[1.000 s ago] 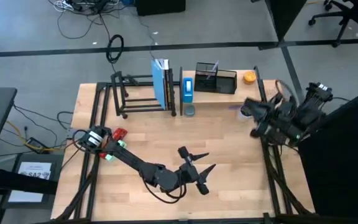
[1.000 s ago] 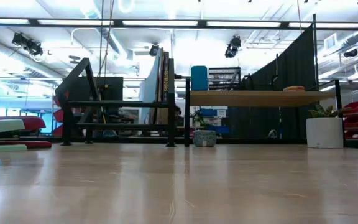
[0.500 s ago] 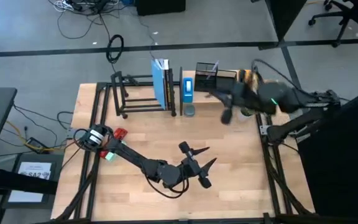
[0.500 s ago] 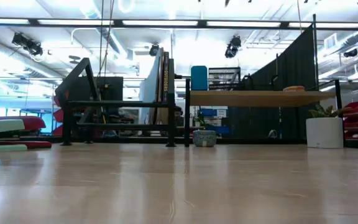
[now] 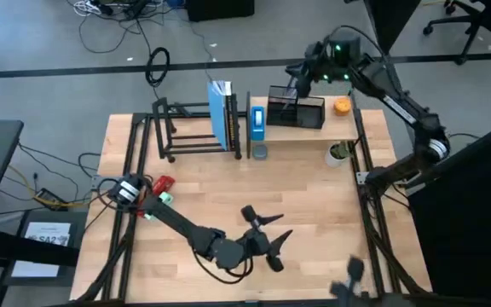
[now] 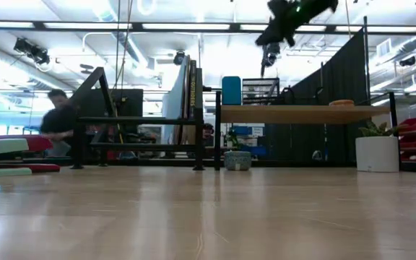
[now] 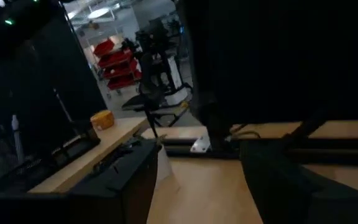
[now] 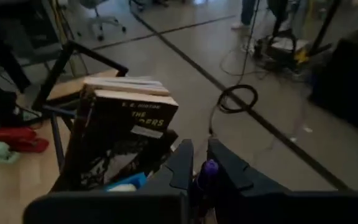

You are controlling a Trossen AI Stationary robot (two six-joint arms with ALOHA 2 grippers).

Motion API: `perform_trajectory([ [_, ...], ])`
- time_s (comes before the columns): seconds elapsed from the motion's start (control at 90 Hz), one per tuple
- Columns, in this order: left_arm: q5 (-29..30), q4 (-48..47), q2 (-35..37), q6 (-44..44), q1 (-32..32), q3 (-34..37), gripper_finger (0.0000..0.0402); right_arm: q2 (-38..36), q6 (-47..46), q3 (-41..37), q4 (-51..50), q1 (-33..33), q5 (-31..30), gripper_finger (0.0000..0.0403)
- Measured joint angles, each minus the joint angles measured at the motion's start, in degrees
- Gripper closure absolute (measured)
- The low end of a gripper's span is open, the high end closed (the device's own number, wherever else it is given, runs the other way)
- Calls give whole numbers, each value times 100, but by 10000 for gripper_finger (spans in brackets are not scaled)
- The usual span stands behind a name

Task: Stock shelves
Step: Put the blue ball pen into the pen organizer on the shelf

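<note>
R claw point(image 8: 199, 163) grips purple pen point(image 8: 207, 169) (books point(image 8: 124, 124) beyond).

Books point(image 5: 222, 113) in rack point(image 5: 180, 130); shelf point(image 5: 309, 130) right, seemingly adjoining

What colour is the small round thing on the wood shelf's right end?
Orange, clearest in the high view.

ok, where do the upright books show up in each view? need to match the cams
High view: books at the table's far edge, at the right end of the black tube rack.
Low view: books left of centre, at the rack's right end.
Right wrist view: books close ahead, a front cover facing the camera.
Left wrist view: not in it.
Shared landmark: the black tube rack that holds them.
</note>
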State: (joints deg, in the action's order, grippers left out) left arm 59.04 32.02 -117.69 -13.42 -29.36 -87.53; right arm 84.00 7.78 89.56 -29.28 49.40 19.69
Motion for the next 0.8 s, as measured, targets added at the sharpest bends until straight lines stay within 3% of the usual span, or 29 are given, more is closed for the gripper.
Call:
perform_trajectory([
  [0.2,-795,-1262,377,878,585,0,193,409,238,-4,-104,231,232,400],
  [0.411,-1513,-1383,387,1181,872,0,193,461,248,-4,-313,252,303,393],
  [0.633,-1546,-1279,387,1262,871,0,193,458,191,-4,-535,250,303,363],
  [0.8,-1550,-1271,387,1520,826,0,193,456,113,-4,-619,259,168,313],
])
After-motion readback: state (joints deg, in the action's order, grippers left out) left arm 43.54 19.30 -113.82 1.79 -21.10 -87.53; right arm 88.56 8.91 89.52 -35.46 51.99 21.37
